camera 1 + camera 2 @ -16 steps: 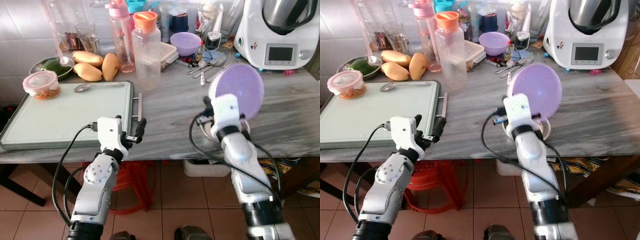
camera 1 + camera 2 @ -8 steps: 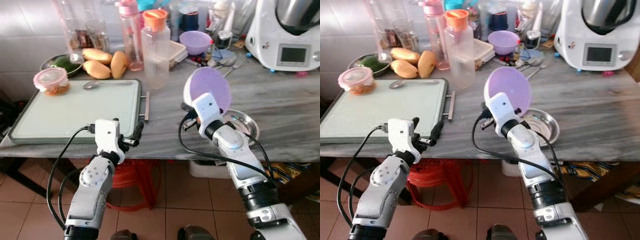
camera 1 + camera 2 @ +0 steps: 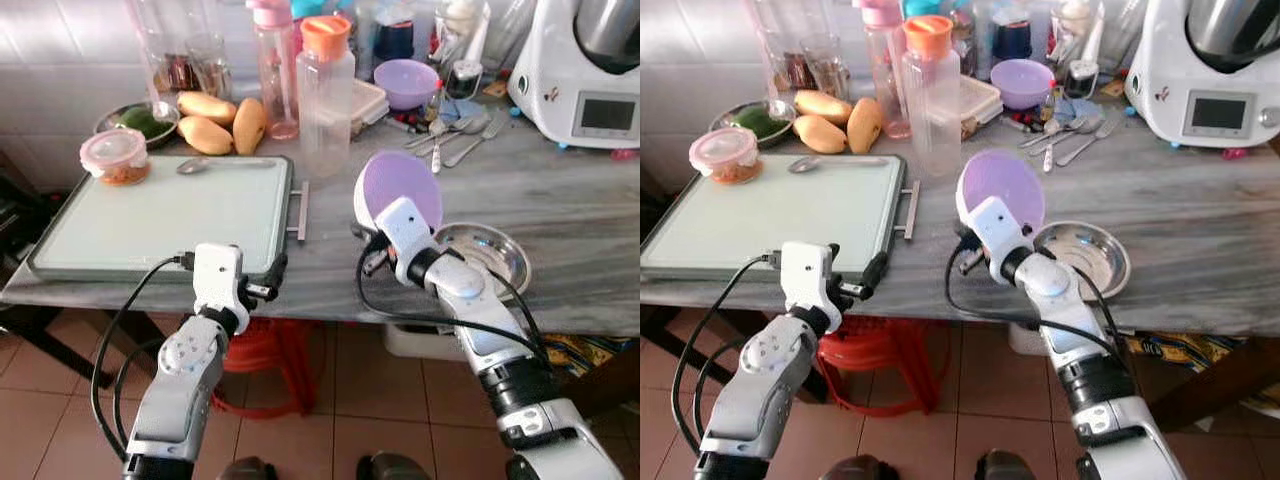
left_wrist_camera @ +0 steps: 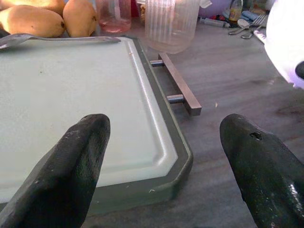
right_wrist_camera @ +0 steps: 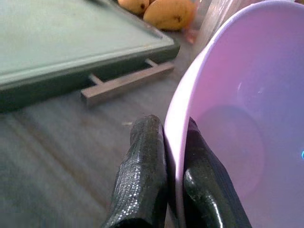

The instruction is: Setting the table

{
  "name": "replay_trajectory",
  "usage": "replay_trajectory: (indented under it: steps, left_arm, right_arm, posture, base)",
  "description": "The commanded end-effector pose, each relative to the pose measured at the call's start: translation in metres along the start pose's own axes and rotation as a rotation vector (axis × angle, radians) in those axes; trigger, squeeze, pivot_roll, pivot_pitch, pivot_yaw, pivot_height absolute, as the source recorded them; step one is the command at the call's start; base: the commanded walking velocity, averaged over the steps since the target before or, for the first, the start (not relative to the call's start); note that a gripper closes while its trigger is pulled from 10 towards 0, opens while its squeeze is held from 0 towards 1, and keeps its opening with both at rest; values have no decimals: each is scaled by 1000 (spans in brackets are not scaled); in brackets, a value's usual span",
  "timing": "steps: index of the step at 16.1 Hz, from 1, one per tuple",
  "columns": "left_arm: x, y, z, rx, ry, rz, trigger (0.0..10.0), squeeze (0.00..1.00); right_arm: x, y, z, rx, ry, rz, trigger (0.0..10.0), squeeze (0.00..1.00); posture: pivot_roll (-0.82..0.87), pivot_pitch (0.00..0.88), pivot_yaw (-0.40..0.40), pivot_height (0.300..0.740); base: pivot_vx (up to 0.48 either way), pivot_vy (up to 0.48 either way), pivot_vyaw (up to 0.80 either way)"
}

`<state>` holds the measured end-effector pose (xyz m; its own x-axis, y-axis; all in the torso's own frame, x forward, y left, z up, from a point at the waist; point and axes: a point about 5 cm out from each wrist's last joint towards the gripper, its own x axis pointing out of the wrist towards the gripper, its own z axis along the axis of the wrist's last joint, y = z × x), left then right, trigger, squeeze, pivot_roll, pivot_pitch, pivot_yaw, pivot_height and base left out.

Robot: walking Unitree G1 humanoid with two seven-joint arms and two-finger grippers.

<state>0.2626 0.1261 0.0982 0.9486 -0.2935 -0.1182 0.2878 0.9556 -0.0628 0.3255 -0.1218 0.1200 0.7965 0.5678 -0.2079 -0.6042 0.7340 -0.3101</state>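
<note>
Right wrist view is showing the right gripper (image 5: 173, 180) with its jaws clamped on the rim of a purple bowl (image 5: 237, 118) — one black finger (image 5: 142, 175) pressing the outside of the rim, the other sitting inside it. From the head cameras the bowl (image 3: 400, 190) is standing tilted, nearly on edge, held above the grey marble surface (image 3: 560, 190) with its hollow face turned toward the robot. Just beside it on the robot's right, a small steel dish (image 3: 490, 255) is lying on the surface, partly behind the right arm.

The left gripper (image 4: 166, 166) is hovering at the near edge of the surface with its jaws spread wide and gripping nothing, pointing at the near corner of a pale green tray (image 4: 61, 104) whose metal handle (image 4: 183, 90) is sticking out toward the bowl. A spoon (image 3: 210, 164) is lying along the tray's far edge and a lidded container (image 3: 115, 157) is sitting on its far left corner.

Further back, mangoes (image 3: 225, 125), a clear bottle with an orange cap (image 3: 325, 95), a pink bottle (image 3: 275, 65), another purple bowl (image 3: 410, 82), loose cutlery (image 3: 450, 135) and a white kitchen appliance (image 3: 585, 60) are crowding the surface — all well apart from both grippers.
</note>
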Motion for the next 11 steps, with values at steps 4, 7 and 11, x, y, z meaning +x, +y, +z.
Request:
replay_trajectory:
  steps: [4, 7, 11]
  left_arm:
    - [-3, 1, 1, 28, 24, -6, 10000, 0]
    - [-2, 1, 0, 36, 37, -5, 10000, 0]
    - [-2, -1, -2, 40, 57, -10, 10000, 0]
  right_arm:
    - [5, -5, 5, -32, -18, 30, 10000, 0]
    - [6, -9, 4, -35, -18, 18, 10000, 1000]
    - [5, -10, 0, -43, -5, 13, 10000, 1000]
  posture:
    - [9, 31, 59, 740]
    - [5, 35, 58, 740]
    - [2, 32, 58, 740]
  base:
    - [0, 0, 0]
    - [0, 0, 0]
    - [0, 0, 0]
